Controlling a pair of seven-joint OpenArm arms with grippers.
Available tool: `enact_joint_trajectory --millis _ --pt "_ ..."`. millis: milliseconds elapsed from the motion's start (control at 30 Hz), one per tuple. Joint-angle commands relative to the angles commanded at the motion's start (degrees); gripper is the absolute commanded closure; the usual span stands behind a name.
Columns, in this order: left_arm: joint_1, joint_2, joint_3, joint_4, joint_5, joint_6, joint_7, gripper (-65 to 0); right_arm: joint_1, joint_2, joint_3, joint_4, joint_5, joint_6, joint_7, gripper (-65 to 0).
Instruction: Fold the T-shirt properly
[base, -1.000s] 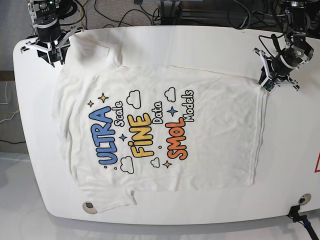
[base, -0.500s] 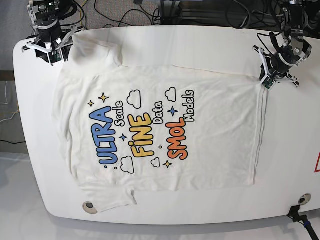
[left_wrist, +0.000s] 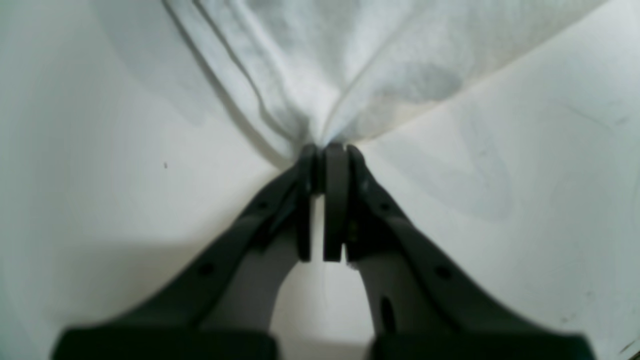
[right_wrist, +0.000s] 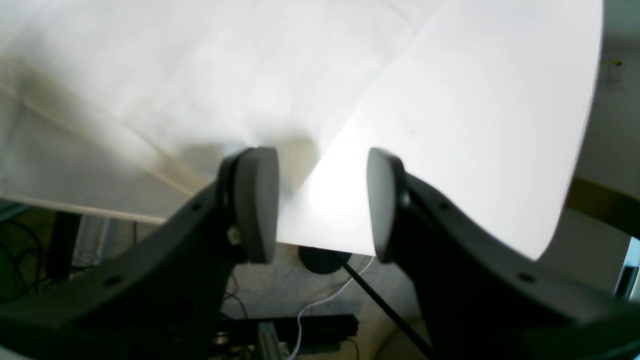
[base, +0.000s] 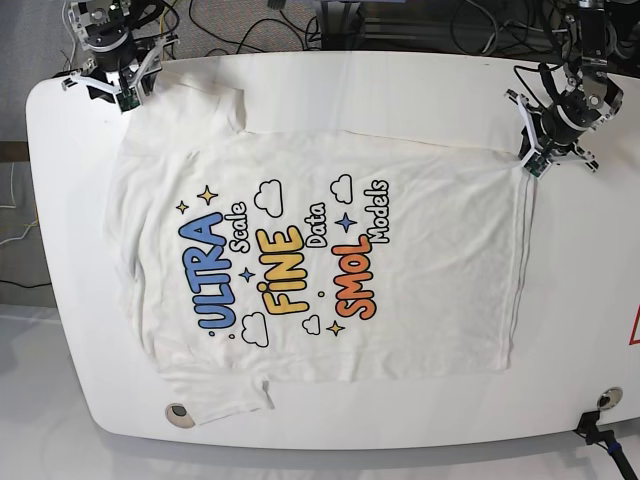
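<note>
The white T-shirt (base: 320, 260) lies spread flat, print up, with "ULTRA", "FINE" and "SMOL" showing. My left gripper (base: 529, 160) is at the shirt's far right corner. In the left wrist view the left gripper (left_wrist: 324, 155) is shut on a bunched tip of the white cloth (left_wrist: 350, 60), which fans out from the jaws. My right gripper (base: 127, 98) is at the table's far left corner, by the shirt's sleeve. In the right wrist view the right gripper (right_wrist: 322, 200) is open and holds nothing, with blurred white cloth (right_wrist: 125, 75) beyond it.
The white table (base: 590, 300) ends close behind both grippers; cables (base: 260, 25) lie past its far edge. A round grommet (base: 179, 412) sits at the near left edge. A black clamp (base: 600, 425) sits at the near right corner.
My right arm has moved right and toward the table's far edge. My left gripper has shifted slightly toward the far edge, still on the shirt's corner.
</note>
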Motion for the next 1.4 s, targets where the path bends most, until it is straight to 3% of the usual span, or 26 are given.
enact_joint_trajectory --millis 67,100,233,533,633,800,900,1067,1100,1200,1300,1400 --pt "-0.02 0.10 0.08 -0.04 -0.10 0.02 0.05 0.0 0.08 0.04 -0.43 -0.49 -1.06 -0.02 -0.02 -28.9" --pt "0.51 0.36 -0.13 -0.54 0.30 -2.21 0.31 0.0 0.17 -0.07 0.02 -0.63 0.47 1.26 0.15 -28.7" --pt "0.63 0.30 0.10 -0.52 0.46 -2.14 -0.03 0.0 2.31 0.02 0.03 -5.04 1.97 3.71 -2.67 -28.5" --pt "0.77 0.24 0.29 -0.80 0.53 -1.96 -0.56 0.0 4.67 -0.08 0.37 -7.35 3.69 7.13 -10.99 -25.5" --pt "0.81 0.24 0.25 -0.75 0.32 -1.75 -1.04 0.0 4.33 -0.08 0.23 -7.30 3.56 7.25 -11.85 -21.6" --pt "1.42 0.10 0.50 -0.72 0.17 -1.57 -1.15 0.0 3.64 -0.60 0.06 -7.48 3.23 7.32 -10.78 -8.9" --pt "1.74 0.11 0.55 -0.68 -0.14 -1.69 -1.16 0.0 2.86 -0.77 -0.07 -7.15 3.48 7.21 -10.54 -6.7" --pt "2.30 0.12 0.20 -0.63 -1.01 -1.63 -1.09 0.0 1.57 -0.73 0.18 -6.86 4.03 7.38 -9.93 -9.3" --pt "2.48 0.53 1.07 -1.26 0.04 -2.38 0.53 0.0 2.78 -0.72 0.62 -5.49 2.49 7.12 -6.28 -6.7" --pt "2.70 0.74 1.79 -0.99 -0.19 -2.56 0.14 0.0 3.13 -1.80 1.42 -4.37 2.28 9.55 -5.67 -8.3" --pt "2.87 0.93 1.79 -0.94 -0.23 -2.45 -0.29 0.0 3.23 -2.55 2.90 -3.10 2.89 11.04 -4.96 -14.9" --pt "3.35 1.27 1.69 -0.58 -0.30 -2.26 -0.32 0.0 3.16 -2.98 4.05 -2.13 3.12 11.09 -3.92 -24.7"
